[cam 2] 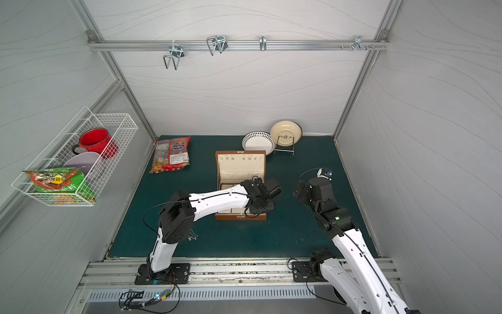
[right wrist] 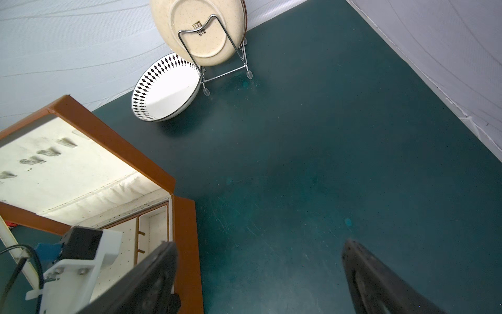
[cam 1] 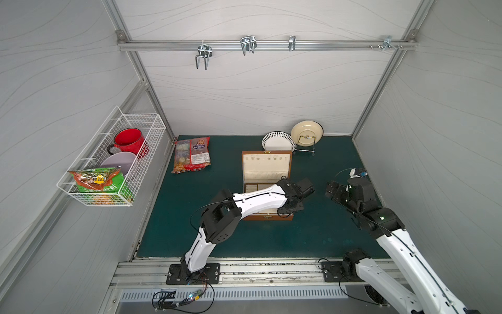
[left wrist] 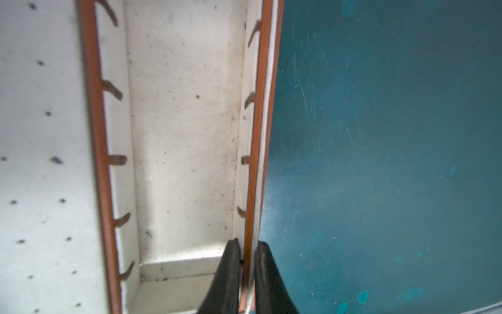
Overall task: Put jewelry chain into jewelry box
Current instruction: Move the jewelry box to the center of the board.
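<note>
The jewelry box (cam 1: pixel 267 163) (cam 2: pixel 240 165) stands open in the middle of the green mat, its cream-lined lid upright. My left gripper (left wrist: pixel 247 243) reaches down at the box's right side, near its front. It is shut on the side wall (left wrist: pixel 255 136), with one finger inside the cream compartment and the other outside over the mat. My right gripper (right wrist: pixel 259 244) hangs open and empty over bare mat just right of the box (right wrist: pixel 187 244). A small, thin silvery thing, which looks like the jewelry chain (cam 2: pixel 193 238), lies on the mat beside the left arm's elbow.
A red snack packet (cam 1: pixel 193 155) lies at the back left of the mat. A patterned plate (cam 1: pixel 278 141) and a cream plate on a wire stand (cam 1: pixel 307 133) sit behind the box. A wire basket (cam 1: pixel 108 160) with a red mug hangs on the left wall.
</note>
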Robot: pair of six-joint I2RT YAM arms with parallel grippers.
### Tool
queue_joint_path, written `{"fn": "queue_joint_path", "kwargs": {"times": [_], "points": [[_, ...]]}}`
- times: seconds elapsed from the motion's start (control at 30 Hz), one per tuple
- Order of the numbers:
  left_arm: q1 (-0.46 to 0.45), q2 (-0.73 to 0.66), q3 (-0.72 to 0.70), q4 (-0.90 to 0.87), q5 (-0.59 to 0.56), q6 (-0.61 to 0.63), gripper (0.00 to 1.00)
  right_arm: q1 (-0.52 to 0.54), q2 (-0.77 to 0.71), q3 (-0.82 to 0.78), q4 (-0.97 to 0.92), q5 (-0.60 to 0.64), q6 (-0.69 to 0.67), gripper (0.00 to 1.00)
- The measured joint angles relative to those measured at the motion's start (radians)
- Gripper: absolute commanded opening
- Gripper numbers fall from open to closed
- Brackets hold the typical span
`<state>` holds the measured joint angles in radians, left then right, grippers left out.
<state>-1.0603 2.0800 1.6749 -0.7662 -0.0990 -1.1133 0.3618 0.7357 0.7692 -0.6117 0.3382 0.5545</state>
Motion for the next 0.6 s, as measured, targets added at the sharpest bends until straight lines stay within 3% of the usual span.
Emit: {"fn": "queue_joint_path", "kwargs": {"times": [0.1,0.17,0.37,0.6], "points": [[0.000,-0.003,0.002,-0.010,-0.002,0.005,0.44,0.001,0.000,0.000,-0.004,-0.008,0.000,0.99],[-0.002,-0.015,0.006,-0.026,-0.011,0.016,0.51,0.001,0.000,0.000,-0.004,-0.023,-0.001,0.99],[0.010,-0.153,0.016,-0.066,-0.081,0.082,0.52,0.002,0.014,0.001,0.004,-0.123,-0.008,0.99],[0.105,-0.484,-0.103,-0.116,-0.159,0.138,0.50,0.100,0.126,0.050,0.041,-0.206,-0.032,0.99]]}}
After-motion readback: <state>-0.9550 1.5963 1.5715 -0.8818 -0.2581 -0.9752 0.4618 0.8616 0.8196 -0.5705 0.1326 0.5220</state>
